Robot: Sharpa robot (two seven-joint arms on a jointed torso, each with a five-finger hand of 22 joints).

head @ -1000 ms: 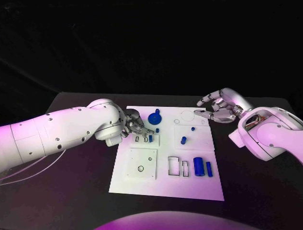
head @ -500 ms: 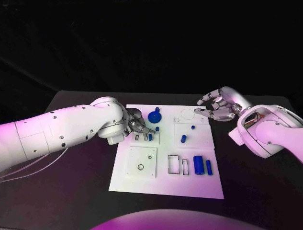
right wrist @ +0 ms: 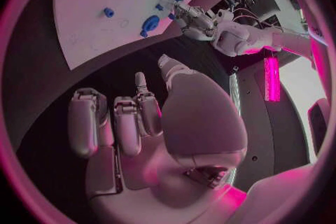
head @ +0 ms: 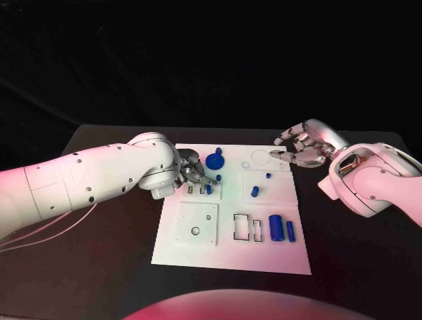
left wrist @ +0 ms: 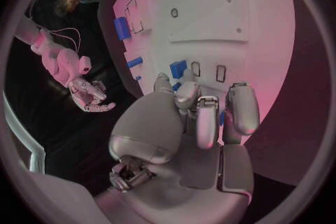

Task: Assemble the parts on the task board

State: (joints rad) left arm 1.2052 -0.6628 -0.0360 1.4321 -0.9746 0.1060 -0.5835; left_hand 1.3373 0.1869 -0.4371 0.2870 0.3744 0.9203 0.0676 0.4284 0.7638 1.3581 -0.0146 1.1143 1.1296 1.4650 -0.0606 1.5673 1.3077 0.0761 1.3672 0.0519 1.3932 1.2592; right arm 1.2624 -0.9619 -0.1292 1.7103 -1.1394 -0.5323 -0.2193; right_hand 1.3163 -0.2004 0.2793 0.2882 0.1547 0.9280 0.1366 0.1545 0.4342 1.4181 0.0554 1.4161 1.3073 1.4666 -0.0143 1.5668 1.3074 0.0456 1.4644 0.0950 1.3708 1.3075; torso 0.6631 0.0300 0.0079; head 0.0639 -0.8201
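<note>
the left hand [head: 193, 175] is working at the small slots near the board's [head: 232, 257] far-left corner, fingers curled over a blue part [left wrist: 178, 69]; i cannot tell whether it is pinching the part or only touching it. the right hand [head: 304, 148] is hovering off the board's far-right edge, fingers curled in on nothing. other parts are lying on the board: a round piece [head: 215, 161], a cylinder [head: 276, 228]. the risk: the fingers are hiding the slot, so the part may be tilting and could jam or slip out.
</note>
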